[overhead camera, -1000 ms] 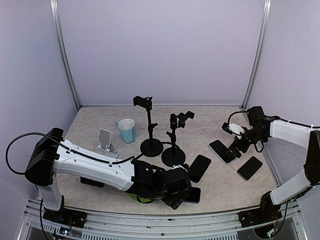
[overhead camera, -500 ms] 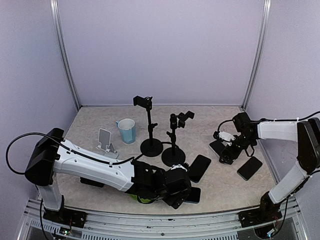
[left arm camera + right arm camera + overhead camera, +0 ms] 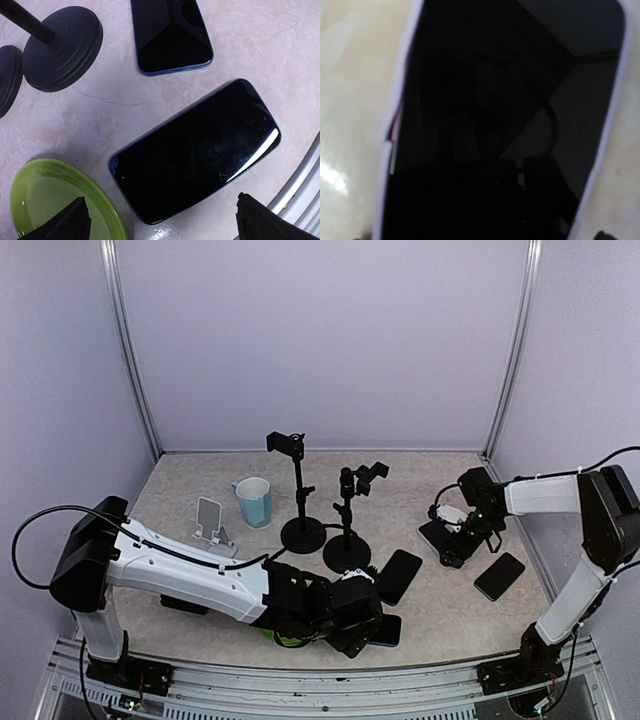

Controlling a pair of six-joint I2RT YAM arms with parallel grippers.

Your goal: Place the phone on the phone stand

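Lilac walls all round, marbled beige surface (image 3: pixel 420 490) underneath. From the top camera, the white phone stand (image 3: pixel 212 520) sits on the left side, with a blue cup (image 3: pixel 254 501) just right of it and two black pole stands (image 3: pixel 299 490) a bit further right. Every phone but one lies well to the right of the phone stand. The left tool (image 3: pixel 350 625) hangs low at the front edge over the front phone (image 3: pixel 387 630), with a green plate (image 3: pixel 285 637) right beside it. The blue-edged phone (image 3: pixel 400 575) is just behind that. Much further right of the phone stand, the right tool (image 3: pixel 452 548) is down over the pale-edged phone (image 3: pixel 432 532), and one more dark phone (image 3: pixel 499 576) lies beyond it.

Left wrist cam: the front phone (image 3: pixel 200 150) lies flat, screen up, right between the fingertips (image 3: pixel 65 222). They're spread wide and not touching it. The green plate (image 3: pixel 55 200) is at the phone's corner, and the blue-edged phone (image 3: pixel 170 35) lies past it.

Right wrist cam: the pale-edged phone (image 3: pixel 505 125) fills nearly the whole frame, so the tool is very close above it. Only a speck of one fingertip (image 3: pixel 605 235) shows at the corner, so the tool is spread wide with nothing gripped.
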